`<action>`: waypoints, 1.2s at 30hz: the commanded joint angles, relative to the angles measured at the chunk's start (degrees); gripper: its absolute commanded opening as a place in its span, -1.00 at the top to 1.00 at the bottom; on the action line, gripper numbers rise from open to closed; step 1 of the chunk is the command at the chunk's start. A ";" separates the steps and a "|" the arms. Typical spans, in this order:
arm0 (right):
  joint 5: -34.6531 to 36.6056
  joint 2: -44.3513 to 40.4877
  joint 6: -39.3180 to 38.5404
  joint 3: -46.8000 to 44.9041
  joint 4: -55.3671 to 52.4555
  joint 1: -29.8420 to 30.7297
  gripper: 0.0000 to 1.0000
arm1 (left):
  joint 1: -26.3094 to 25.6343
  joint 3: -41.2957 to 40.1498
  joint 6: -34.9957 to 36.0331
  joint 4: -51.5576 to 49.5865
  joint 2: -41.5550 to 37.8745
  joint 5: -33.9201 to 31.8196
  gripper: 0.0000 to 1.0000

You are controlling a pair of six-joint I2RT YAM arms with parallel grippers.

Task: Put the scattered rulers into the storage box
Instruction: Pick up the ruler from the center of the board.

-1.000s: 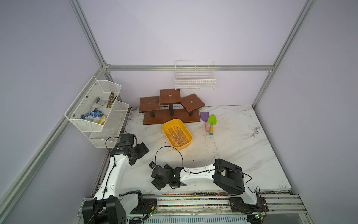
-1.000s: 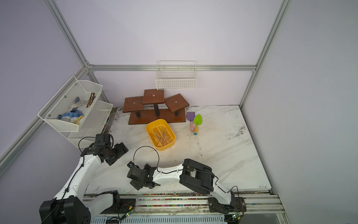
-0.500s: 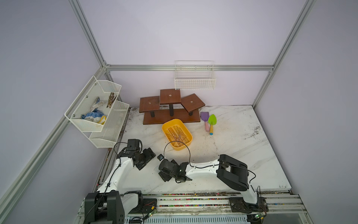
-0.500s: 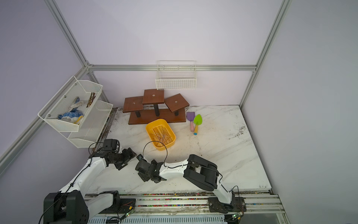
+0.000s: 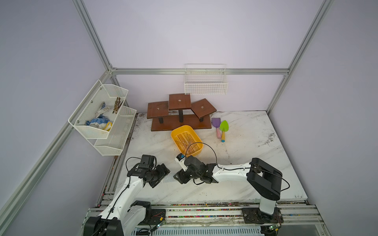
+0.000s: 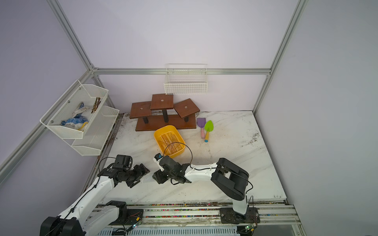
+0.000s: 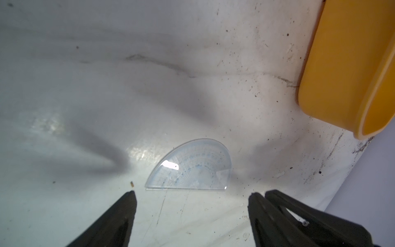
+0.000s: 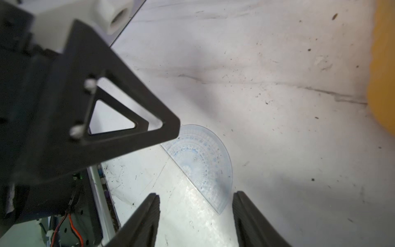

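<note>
Yellow plastic tub (image 5: 173, 136): the shallow, rounded-rectangle storage box sits mid-table in both top views, just in front of the brown wooden stepped stand (image 5: 181, 122). Several thin transparent rulers (image 5: 187, 141) lie flat inside it.
Bluish half-round protractor (image 7: 190, 166): clear plastic, lying flat on the white marbled tabletop (image 5: 255, 143). It is outside the tub, near its closer end, between the two grippers.
Left gripper (image 7: 193, 193): its black fingers are spread wide and empty, with the tips just short of the protractor's straight edge.
Right gripper (image 8: 196, 194): its fingers stand apart and pinch nothing. One corner of the protractor lies between the tips; I cannot tell whether they touch it.
Purple toy shovel (image 5: 216, 122) and green toy shovel (image 5: 224, 126): side by side beyond the tub on the right arm's side, well apart from both grippers.
</note>
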 commanded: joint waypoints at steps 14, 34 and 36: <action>-13.57 5.86 3.67 -4.09 9.26 -3.10 0.07 | -5.02 -0.51 -2.66 10.23 11.32 1.53 -0.66; -18.00 7.84 6.95 -2.96 18.46 -5.14 0.90 | -3.44 -0.66 -0.49 7.60 9.67 -4.79 -0.33; -18.04 8.61 6.90 -2.03 17.95 -5.13 0.92 | -2.64 -1.27 -0.76 8.49 9.44 -4.50 -0.32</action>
